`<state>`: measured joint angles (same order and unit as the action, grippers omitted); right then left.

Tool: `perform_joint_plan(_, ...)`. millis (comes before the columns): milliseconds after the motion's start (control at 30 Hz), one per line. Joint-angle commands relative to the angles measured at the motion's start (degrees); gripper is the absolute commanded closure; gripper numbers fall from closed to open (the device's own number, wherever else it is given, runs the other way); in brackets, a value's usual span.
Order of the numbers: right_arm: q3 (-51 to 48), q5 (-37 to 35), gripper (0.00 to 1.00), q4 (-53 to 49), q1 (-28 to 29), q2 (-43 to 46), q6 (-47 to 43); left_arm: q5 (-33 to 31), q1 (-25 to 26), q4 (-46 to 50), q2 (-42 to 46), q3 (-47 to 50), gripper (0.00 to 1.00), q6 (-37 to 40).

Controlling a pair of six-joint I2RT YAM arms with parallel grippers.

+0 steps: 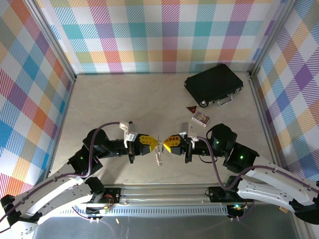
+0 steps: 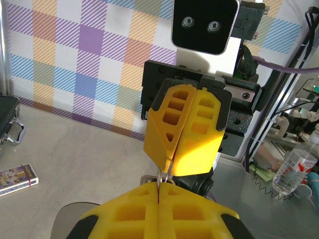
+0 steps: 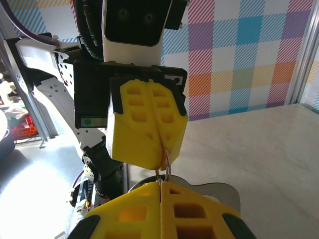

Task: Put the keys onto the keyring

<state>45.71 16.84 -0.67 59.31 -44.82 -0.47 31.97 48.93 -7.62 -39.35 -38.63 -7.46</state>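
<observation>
Your key (image 1: 159, 158) hangs in the gap between the two arms, over the near-centre of the worktop (image 1: 114, 99). It is a small, flat, silver-grey metal blade, dangling roughly vertical below the fingertips in the top view. Its toothed edge is too small to make out. Above it sits the keyring (image 3: 166, 162), a thin loop of bright steel wire, seen nearly edge-on from the right wrist camera. The loop runs from the tip seam of one pair of fingers to the tip seam of the other.

Your left end effector (image 1: 155, 143) is closed. Its blocky yellow fingers, moulded with square recesses, press flat together and pinch the keyring at the tip. Your right end effector (image 1: 166, 144) is likewise closed on the keyring from the opposite side. The two point at each other, tip to tip, very close together. Whether the key is fully threaded on the loop, I cannot tell.

The worktop is a smooth, pale beige surface with faint marbling. At its far right lies a black case (image 1: 214, 84), rectangular and matte, lid shut, with a bright metal handle on its near side. A small red triangular piece (image 1: 191, 108) rests just beside the case, and a small patterned card box (image 1: 201, 118) lies near it, apart from both. Walls (image 1: 149, 35) in a pastel check pattern enclose three sides, edged with aluminium rails.
</observation>
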Motion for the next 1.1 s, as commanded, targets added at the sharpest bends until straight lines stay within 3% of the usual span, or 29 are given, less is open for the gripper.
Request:
perform_joint_plan(0, 1.37, -1.32, 1.0, 1.94, 0.54, 0.34, -1.3, -0.32, -0.24, -1.31, 1.29, 0.62, 1.0, 1.05)
perform_joint_plan(1067, 1.92, -2.69, 1.0, 2.77, 1.03, -0.35, -2.99, -0.13, -0.24, -1.79, 1.52, 1.25, 1.0, 0.44)
